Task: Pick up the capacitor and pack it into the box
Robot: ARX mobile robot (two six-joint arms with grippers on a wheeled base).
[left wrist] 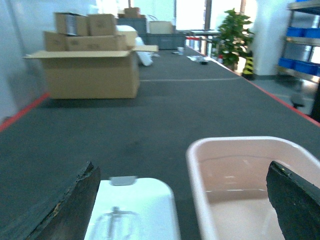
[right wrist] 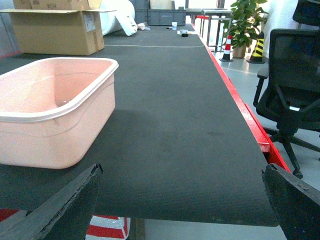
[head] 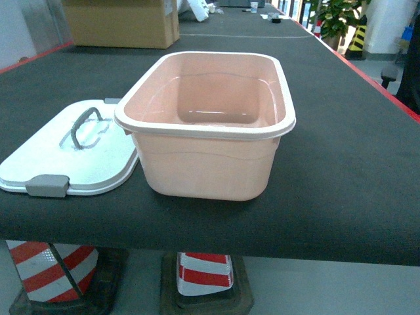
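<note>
Pale peach-pink rounded rectangular plastic box with white rim (head: 209,125) is seen standing open and upright near the front edge of the dark grey felt-covered desk (head: 348,164). Interior appears bare; no capacitor can be made out in any view.

White plastic lid with grey handle and grey latch clips (head: 72,151) is laid flat on the desk just left of the box, its right edge tucked under the box rim.

Left fingers (left wrist: 190,210): two dark tips are seen at the bottom corners of the left wrist view, spread wide, nothing between them. The lid (left wrist: 132,210) and the box's left rim (left wrist: 200,170) lie just ahead and below.

Right fingers (right wrist: 185,207): likewise spread wide, nothing held. The box (right wrist: 55,120) sits ahead and to the left, apart from them.

Brown cardboard carton (head: 121,23) is noted at the far left of the desk.
</note>
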